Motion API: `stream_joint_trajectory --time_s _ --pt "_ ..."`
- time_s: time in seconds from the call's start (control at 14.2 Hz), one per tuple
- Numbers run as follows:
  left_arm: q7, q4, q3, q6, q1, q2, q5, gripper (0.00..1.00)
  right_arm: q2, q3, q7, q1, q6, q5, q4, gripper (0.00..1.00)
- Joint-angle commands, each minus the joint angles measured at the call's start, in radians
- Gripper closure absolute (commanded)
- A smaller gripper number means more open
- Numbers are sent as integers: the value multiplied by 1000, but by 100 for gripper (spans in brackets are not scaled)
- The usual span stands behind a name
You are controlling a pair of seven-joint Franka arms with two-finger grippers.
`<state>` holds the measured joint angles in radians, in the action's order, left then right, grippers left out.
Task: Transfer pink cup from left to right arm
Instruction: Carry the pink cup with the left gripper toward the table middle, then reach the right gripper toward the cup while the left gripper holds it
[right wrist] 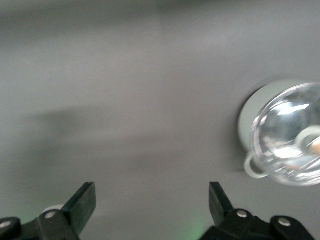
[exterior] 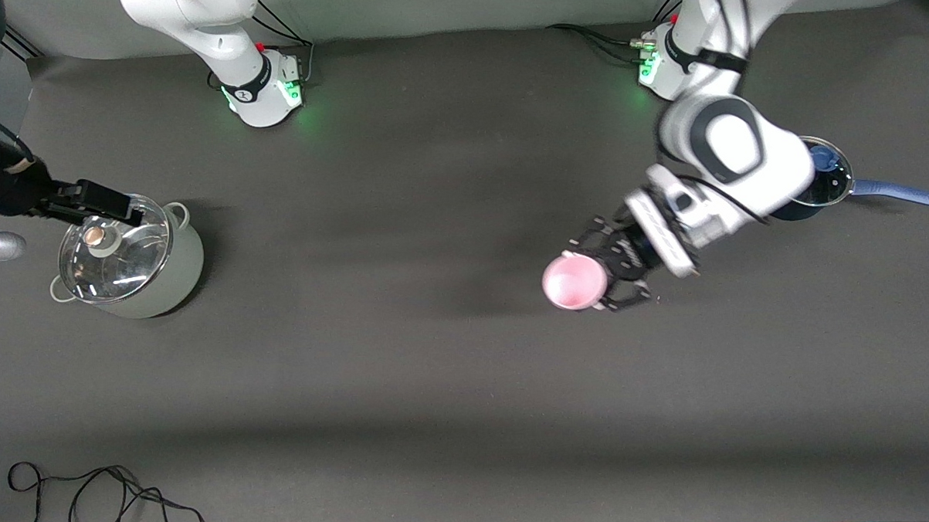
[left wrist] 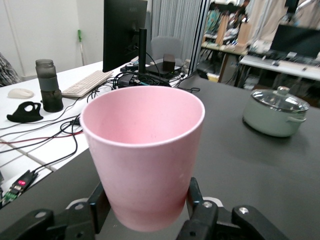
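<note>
Cup held up, ready for the handover

The left gripper is clamped on the pink cup, upright above the table for an easy take; at nine o'clock the right gripper, fingers apart, hangs over the green pot.

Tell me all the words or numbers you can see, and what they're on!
There are none I can read.
The pink cup is plain, with no print.
The pale green pot and its glass lid show no label.
The blue saucepan shows no label.
Small marks on the arm bases are too small to read.
</note>
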<state>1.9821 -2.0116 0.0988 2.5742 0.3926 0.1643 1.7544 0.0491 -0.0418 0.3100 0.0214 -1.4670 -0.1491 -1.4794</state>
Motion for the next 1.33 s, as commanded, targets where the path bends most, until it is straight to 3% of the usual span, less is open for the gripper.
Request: stream_joint_trajectory --time_s 0.0,0.28,0.56,0.77,1.26 --pt "-37 25 -5 165 148 -45 80 65 5 2 244 78 17 -32 40 0" --pt "-153 118 96 395 224 -39 83 72 64 2 606 234 14 -33 138 1" --pt "-170 134 145 442 224 -34 86 72 161 2 1002 336 1 -96 281 1" --pt "-190 157 145 442 226 -22 85 71 213 2 1107 406 -1 -96 355 1" --pt "-192 177 145 457 230 0 86 71 293 2 1199 531 -147 -86 407 1"
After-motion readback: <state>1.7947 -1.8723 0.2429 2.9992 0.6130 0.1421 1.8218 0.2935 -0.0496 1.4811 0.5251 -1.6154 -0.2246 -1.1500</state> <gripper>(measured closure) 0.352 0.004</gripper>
